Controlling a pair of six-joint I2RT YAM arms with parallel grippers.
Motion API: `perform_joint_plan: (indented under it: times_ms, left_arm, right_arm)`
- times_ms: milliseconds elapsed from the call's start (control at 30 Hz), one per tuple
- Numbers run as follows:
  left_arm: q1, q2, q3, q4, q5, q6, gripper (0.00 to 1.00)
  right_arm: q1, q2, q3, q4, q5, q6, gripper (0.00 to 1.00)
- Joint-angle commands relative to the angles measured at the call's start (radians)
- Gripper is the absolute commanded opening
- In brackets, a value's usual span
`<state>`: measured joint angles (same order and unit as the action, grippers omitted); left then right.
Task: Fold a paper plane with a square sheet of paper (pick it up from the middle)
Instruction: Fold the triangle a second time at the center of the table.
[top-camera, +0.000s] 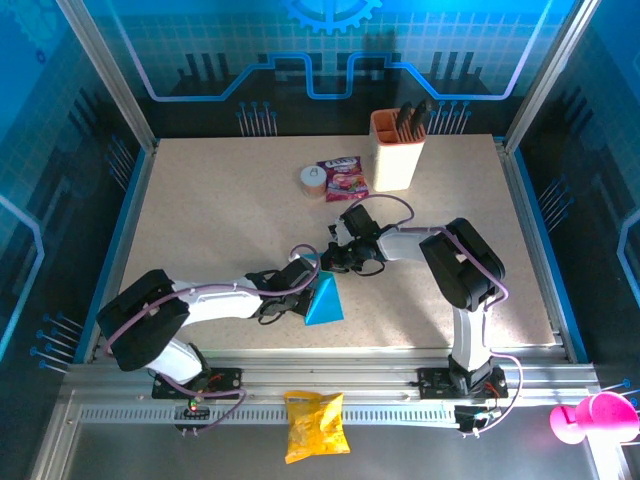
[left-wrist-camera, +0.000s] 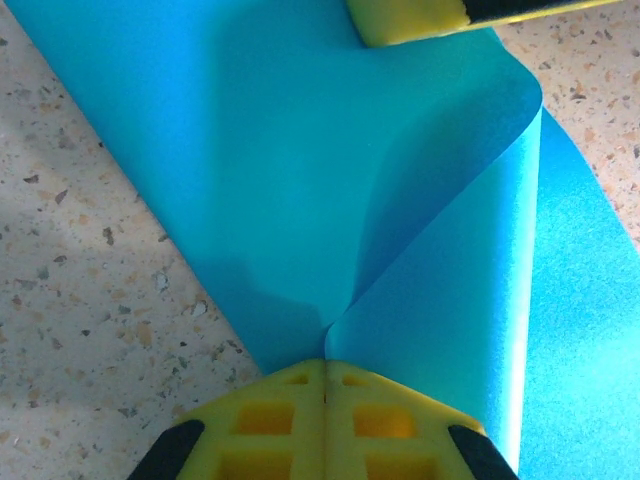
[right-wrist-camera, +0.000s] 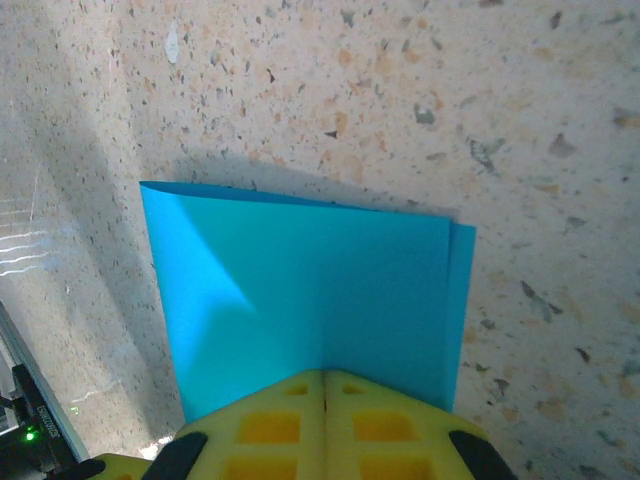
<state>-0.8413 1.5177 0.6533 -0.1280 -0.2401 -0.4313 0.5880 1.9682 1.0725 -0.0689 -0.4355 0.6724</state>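
With the left pincer (left-wrist-camera: 325, 372) clamped on a curling flap of the square sheet of paper (left-wrist-camera: 300, 180) just ahead of its tips and the right pincer (right-wrist-camera: 325, 378) clamped on a folded edge, uneven pulling could tear it or skew the crease

left arm (top-camera: 215, 302): white links, black joints, lilac cable (top-camera: 230, 288) alongside
right arm (top-camera: 425, 243): same white-black build, lilac cable
left claw (left-wrist-camera: 325, 372): yellow fingers, square recesses, black sides
right claw (right-wrist-camera: 325, 378): identical yellow
bases (top-camera: 200, 385): black plates
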Motion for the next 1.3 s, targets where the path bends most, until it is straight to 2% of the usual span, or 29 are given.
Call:
perform_joint_plan:
  times_ms: [0, 267, 833, 900, 1067, 1167, 1267]
  left_arm:
    - [0.007, 0.010, 0.024, -0.005, -0.003, -0.007, 0.00]
    - [0.006, -0.030, 0.018, -0.001, 0.015, -0.021, 0.00]
    - [0.007, 0.016, 0.010, 0.016, 0.030, -0.018, 0.00]
    - [0.007, 0.022, 0.005, 0.022, 0.036, -0.018, 0.00]
    - [0.007, 0.034, 0.002, 0.027, 0.039, -0.020, 0.00]
    - [0.007, 0.038, 0.005, 0.027, 0.042, -0.021, 0.00]
    - [0.008, 0.034, 0.006, 0.028, 0.044, -0.020, 0.00]
  right_arm:
    - [0.001, 0.072, -0.048, -0.091, 0.086, -0.005, 0.00]
    - [0.000, 0.067, -0.052, -0.091, 0.084, -0.005, 0.00]
    - [-0.002, 0.036, -0.040, -0.098, 0.063, 0.005, 0.00]
    - [-0.005, 0.010, -0.029, -0.109, 0.053, 0.006, 0.06]
    - [-0.017, -0.094, -0.003, -0.141, 0.052, 0.009, 0.31]
    - [-0.026, -0.160, -0.016, -0.150, 0.055, 0.017, 0.33]
    - [-0.025, -0.222, -0.063, -0.133, 0.055, 0.039, 0.31]
